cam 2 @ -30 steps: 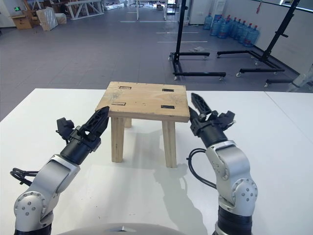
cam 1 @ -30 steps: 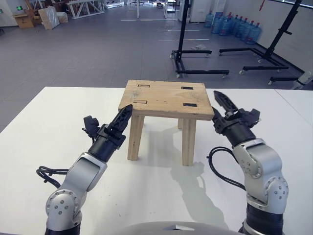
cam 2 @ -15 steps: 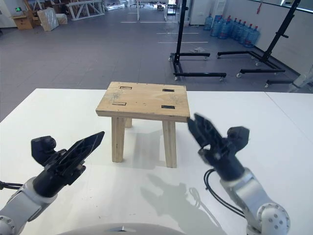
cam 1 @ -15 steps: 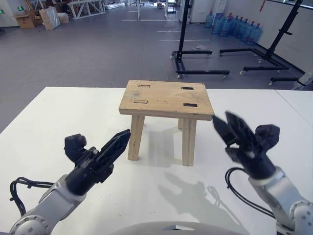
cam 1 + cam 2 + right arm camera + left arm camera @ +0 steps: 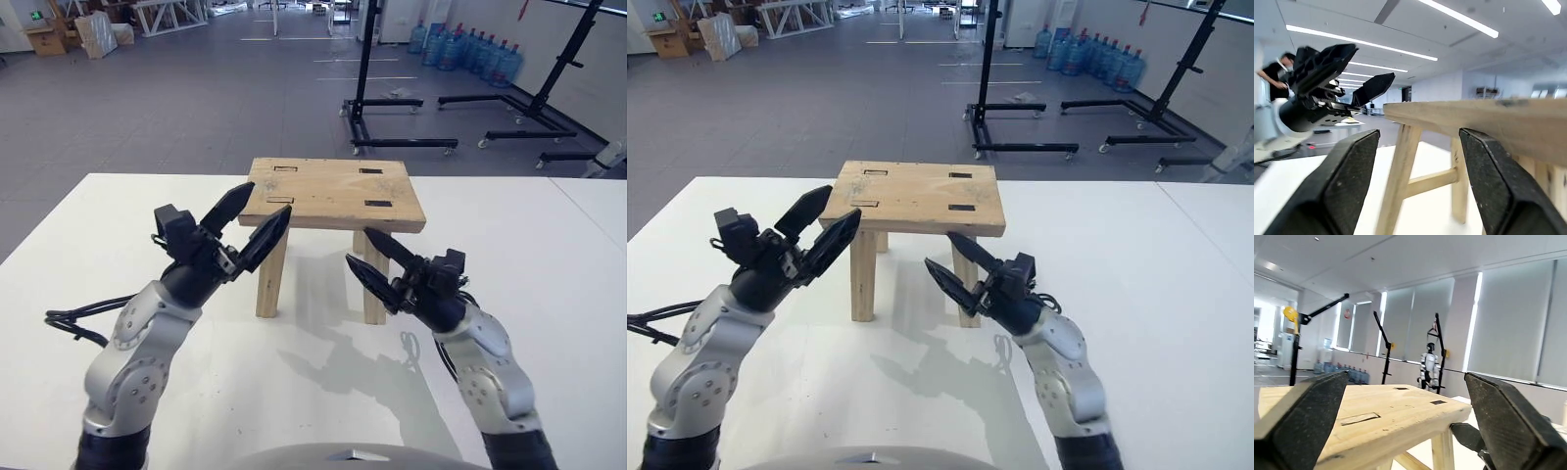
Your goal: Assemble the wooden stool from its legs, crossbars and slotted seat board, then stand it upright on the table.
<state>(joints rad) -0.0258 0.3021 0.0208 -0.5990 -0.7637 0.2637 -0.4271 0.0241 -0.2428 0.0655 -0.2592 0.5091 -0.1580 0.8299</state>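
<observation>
Wooden stool (image 5: 333,196): standing upright and assembled on the white surface (image 5: 88,235). Pale unfinished wood. Flat rectangular seat board (image 5: 916,191) bearing four small rectangular slots (image 5: 281,204). Square-section legs (image 5: 271,277) splaying slightly, with a crossbar (image 5: 1430,181) joining them.

Left claw (image 5: 265,199): black tapering fingers (image 5: 230,203) spreading wide, gripping nothing, hovering beside the seat's left front corner.

Right claw (image 5: 361,248): gaping likewise, empty, hanging before the right front leg.

No text, label, number or sign can be read anywhere in these views.
</observation>
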